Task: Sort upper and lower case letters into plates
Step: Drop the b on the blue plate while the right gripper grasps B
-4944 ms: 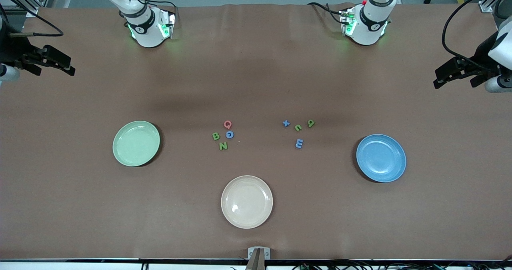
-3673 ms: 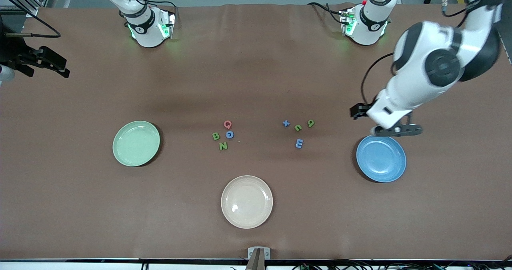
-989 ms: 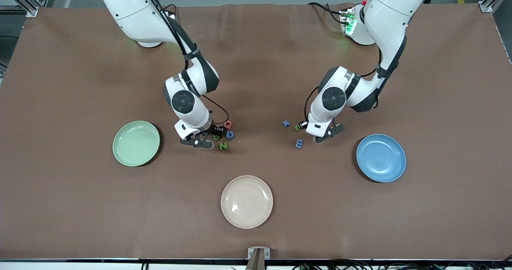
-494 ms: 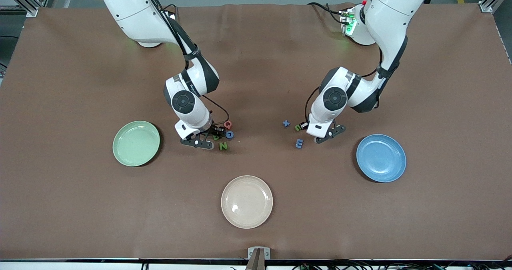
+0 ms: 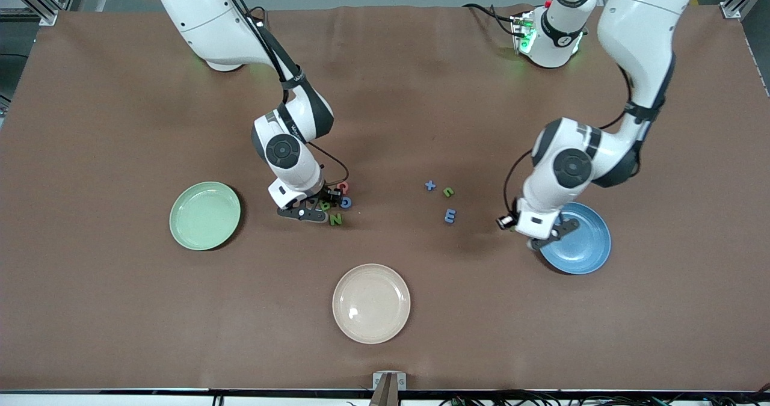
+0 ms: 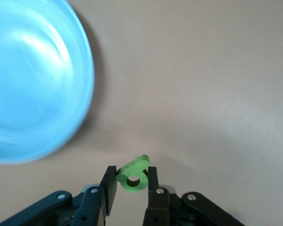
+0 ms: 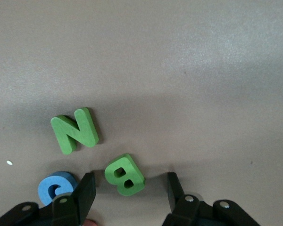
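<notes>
Now, left fingers (image 6: 130,188): mine, pinched tight on a small green letter (image 6: 133,174) with a round hole; it sits upright between the pads, lifted off the counter (image 5: 120,123), hanging over the bare surface right at the edge of the blue plate (image 5: 580,243).
Right fingers (image 7: 130,190): spread apart and low, one on each side of the green B (image 7: 125,174), which lies flat on the counter between them; neither pad touches it.
Blue plate: toward the left arm's end of the counter, nothing in it.
Green plate (image 5: 204,215): toward the right arm's end, nothing in it.
Cream plate (image 5: 371,303): nearest the front camera, midway between the other two.
Letters by my right fingers: green N (image 7: 75,131) just beside the B, blue G (image 7: 56,187) beside one finger, a red letter (image 5: 343,186) next to the G and mostly hidden by the arm.
Letters mid-counter: blue plus-shaped piece (image 5: 429,185), a small green letter (image 5: 448,192) close beside it, a blue letter (image 5: 450,216) nearer the front camera than those two; all lie flat.
</notes>
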